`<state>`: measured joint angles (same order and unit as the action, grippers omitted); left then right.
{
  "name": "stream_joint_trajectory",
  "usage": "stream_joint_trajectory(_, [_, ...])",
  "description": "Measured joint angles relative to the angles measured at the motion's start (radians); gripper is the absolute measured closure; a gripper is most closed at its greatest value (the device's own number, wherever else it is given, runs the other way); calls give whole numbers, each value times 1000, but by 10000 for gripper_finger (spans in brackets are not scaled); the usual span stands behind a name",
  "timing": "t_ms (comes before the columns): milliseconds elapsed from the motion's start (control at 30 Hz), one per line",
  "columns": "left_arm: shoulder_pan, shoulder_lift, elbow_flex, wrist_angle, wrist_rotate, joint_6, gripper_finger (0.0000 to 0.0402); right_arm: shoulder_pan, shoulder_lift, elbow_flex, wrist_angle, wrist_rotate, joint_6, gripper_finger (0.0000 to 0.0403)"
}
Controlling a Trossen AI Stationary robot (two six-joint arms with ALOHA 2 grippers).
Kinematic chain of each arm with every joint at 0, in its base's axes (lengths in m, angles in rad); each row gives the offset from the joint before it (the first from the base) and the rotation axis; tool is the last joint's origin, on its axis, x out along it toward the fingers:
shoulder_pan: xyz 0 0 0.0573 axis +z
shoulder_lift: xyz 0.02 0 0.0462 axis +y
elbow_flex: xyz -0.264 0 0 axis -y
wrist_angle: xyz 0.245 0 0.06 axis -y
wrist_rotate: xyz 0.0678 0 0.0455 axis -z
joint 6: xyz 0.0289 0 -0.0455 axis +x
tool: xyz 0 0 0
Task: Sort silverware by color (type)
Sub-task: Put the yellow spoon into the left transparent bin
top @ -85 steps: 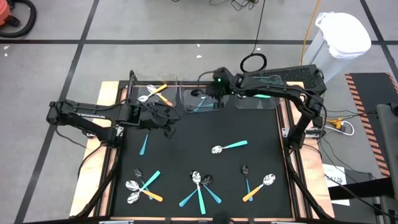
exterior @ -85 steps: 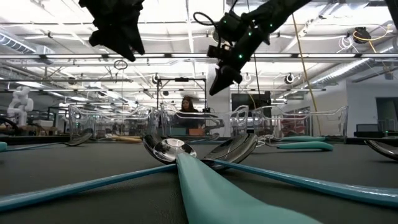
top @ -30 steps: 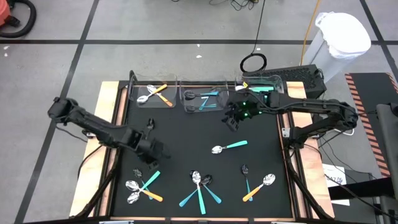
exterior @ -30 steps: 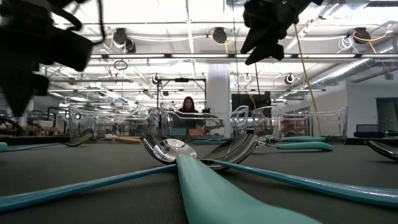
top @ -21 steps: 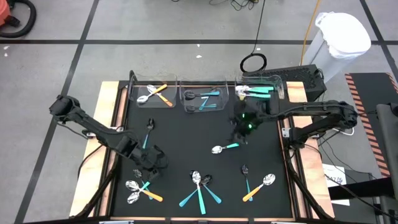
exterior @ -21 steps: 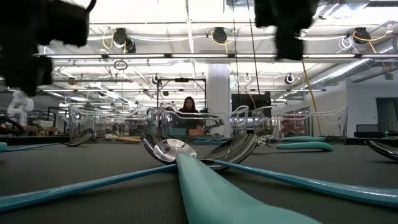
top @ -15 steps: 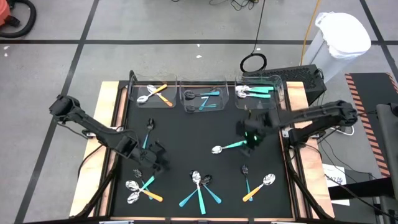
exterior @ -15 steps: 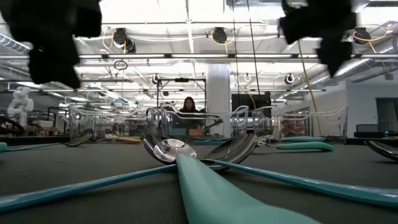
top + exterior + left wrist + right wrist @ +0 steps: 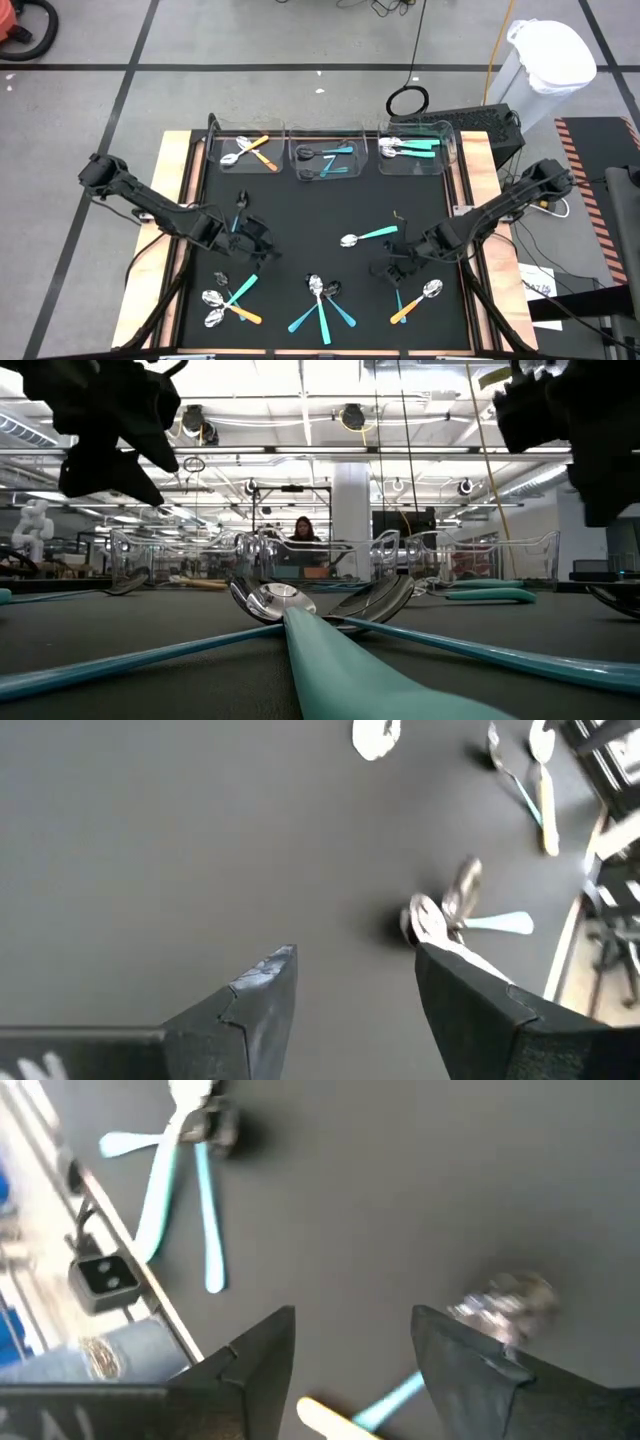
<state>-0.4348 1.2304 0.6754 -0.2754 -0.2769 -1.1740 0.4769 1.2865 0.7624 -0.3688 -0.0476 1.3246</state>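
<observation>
Spoons lie scattered on the black mat (image 9: 300,215). One group (image 9: 228,300) is at the near left and another group (image 9: 322,298) is at the near middle. A silver-bowled, teal-handled spoon (image 9: 366,237) lies right of centre. An orange-handled spoon (image 9: 418,302) and a teal-handled one (image 9: 400,296) lie at the near right. My left gripper (image 9: 263,244) hovers open over bare mat at the left, as the left wrist view (image 9: 355,985) shows. My right gripper (image 9: 384,270) hangs open above the near-right spoons, with nothing between its fingers (image 9: 355,1342).
Three clear bins stand along the far edge, each with spoons inside: left (image 9: 245,152), middle (image 9: 327,160), right (image 9: 415,148). A dark-bowled spoon (image 9: 240,203) lies beside the left arm. Wooden borders (image 9: 180,250) frame the mat. A person shows far behind the table (image 9: 302,528).
My right gripper has swung from beside the far bins toward the table's near edge, sinking and rolling as it went, and now hangs over the near-right spoons. My left gripper has turned toward the table's right and sunk lower. No spoon has moved.
</observation>
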Motion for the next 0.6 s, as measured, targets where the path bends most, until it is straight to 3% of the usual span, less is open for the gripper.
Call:
stream_joint_trajectory(233, [-44,0,0,81,42,-82,197,-39,152,0,284,-3,-242,207])
stream_joint_trajectory(400, [-85,0,0,102,42,-189,197,-69,249,0,486,-6,-286,207])
stream_joint_trajectory(600, [-132,0,0,102,-9,-281,197,-90,220,0,377,-20,-217,223])
